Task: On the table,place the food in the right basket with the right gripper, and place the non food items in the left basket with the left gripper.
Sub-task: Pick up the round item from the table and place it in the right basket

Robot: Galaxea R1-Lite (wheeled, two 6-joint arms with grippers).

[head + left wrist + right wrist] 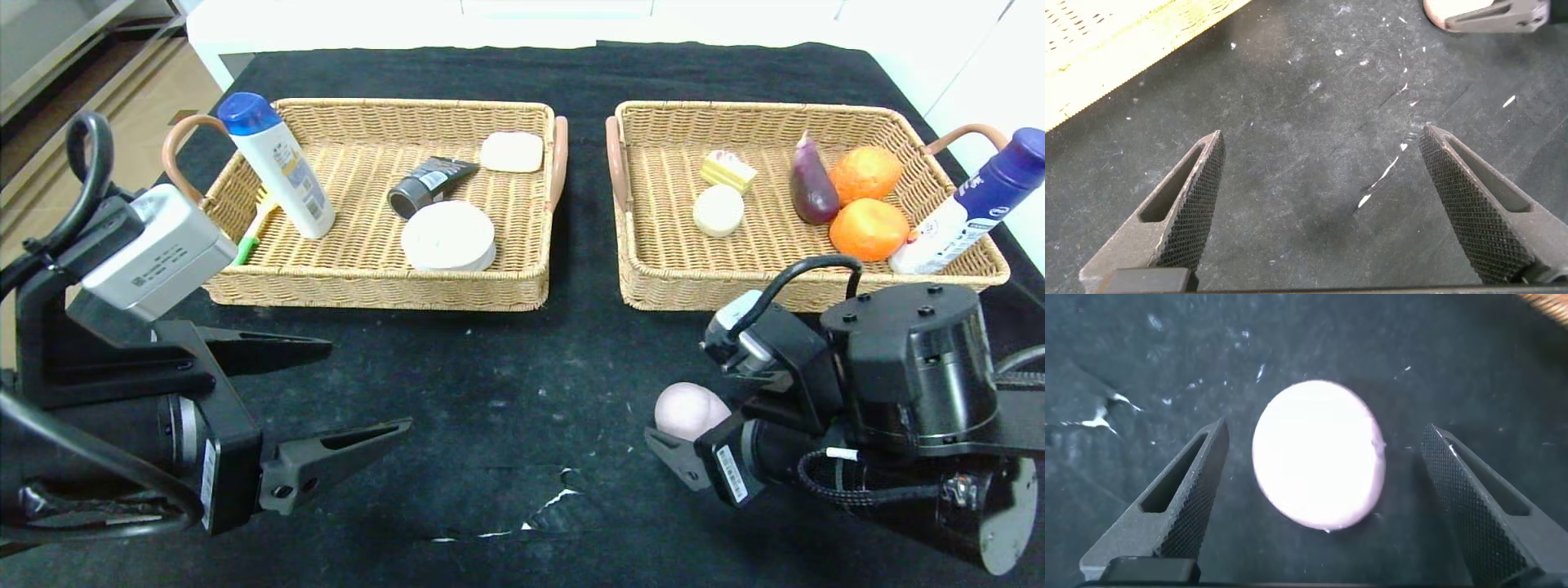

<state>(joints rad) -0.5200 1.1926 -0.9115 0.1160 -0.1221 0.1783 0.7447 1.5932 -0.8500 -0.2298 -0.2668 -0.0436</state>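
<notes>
While two wicker baskets sit side by side on the black-draped surface, one pinkish-mauve bun, round and smooth, lies on the cloth between the spread fingers of the right gripper, untouched by either. One cake slice and one cream bun rest in the right basket. Left basket holds one blue-capped bottle, one black tube and one white dish. Left gripper hangs with fingers apart.

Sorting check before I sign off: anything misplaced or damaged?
Yes. A dark-blue-capped bottle leans in the right basket beside the oranges, among food. The black tablecloth is torn near the front edge, showing white.
</notes>
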